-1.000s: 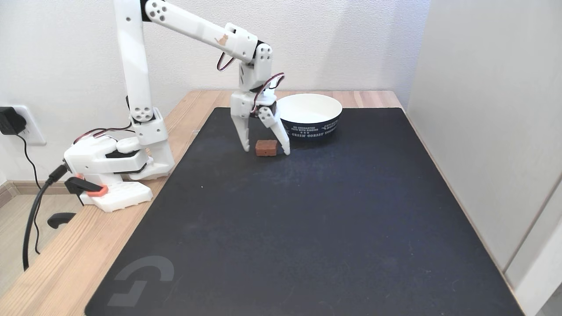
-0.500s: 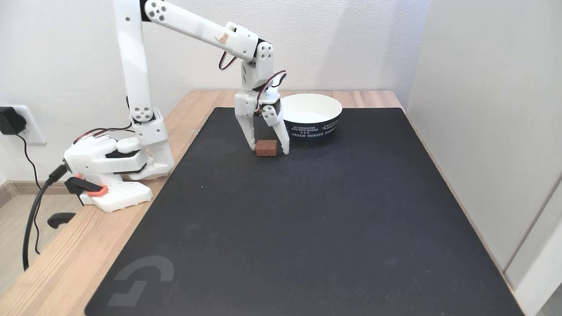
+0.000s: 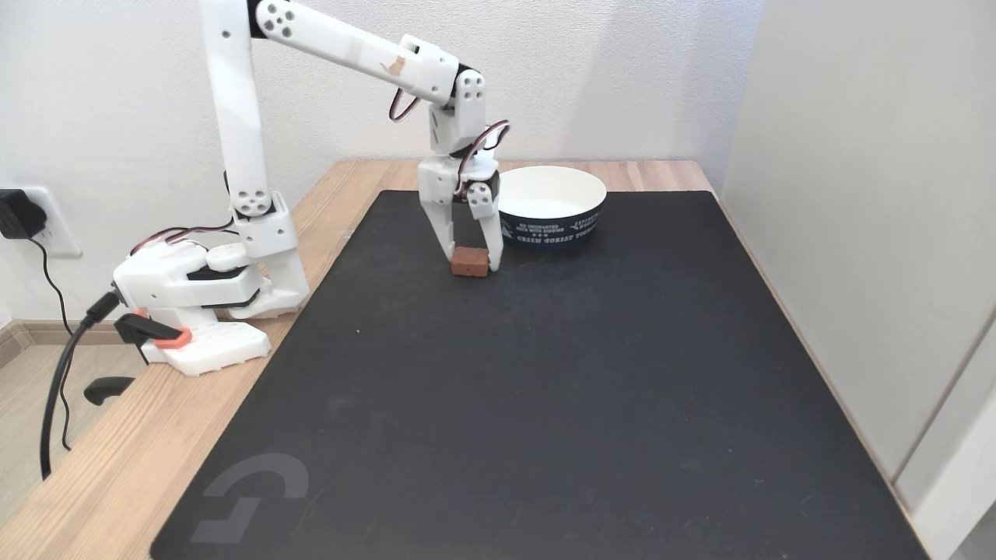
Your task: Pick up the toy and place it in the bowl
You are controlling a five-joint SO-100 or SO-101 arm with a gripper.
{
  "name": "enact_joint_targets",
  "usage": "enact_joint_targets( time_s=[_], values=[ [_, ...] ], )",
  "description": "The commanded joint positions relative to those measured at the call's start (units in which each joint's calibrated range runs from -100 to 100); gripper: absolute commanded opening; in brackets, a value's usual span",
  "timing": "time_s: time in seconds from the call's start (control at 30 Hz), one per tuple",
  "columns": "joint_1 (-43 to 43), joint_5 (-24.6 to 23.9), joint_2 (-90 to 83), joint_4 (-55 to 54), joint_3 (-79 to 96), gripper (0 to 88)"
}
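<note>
I have the gripper (image 3: 472, 264) lowered over the toy (image 3: 470, 261), with one of the fingers (image 3: 447, 233) on each side of it. The fingers stand narrow, pressed against the toy's two ends; I judge the grasp made. The toy rests on the black mat (image 3: 545, 389) covering the tabletop (image 3: 101, 474), not yet lifted as far as I can tell. It lies just beside the bowl (image 3: 554, 206), at about 8 o'clock from it in the fixed view.

Status: approach and closing done. Remaining: lift, carry toward 2 o'clock over the bowl rim, release.

Count: one toy, one bowl, one arm (image 3: 350, 50), one mat. The bowl is empty.
</note>
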Motion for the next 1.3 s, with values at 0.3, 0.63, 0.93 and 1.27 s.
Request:
enact_joint_targets(
  time_s=[0.3,0.63,0.93,1.27],
  values=[
    [-2.4,0.4,-7.9,20.5,-30.2,3.8],
    [-5.3,0.4,1.9,4.6,-40.1,3.7],
    [-5.8,-0.1,11.1,-6.9,-40.2,4.7],
    [-5.9,-0.1,9.9,-6.8,-40.9,23.3]
  ],
)
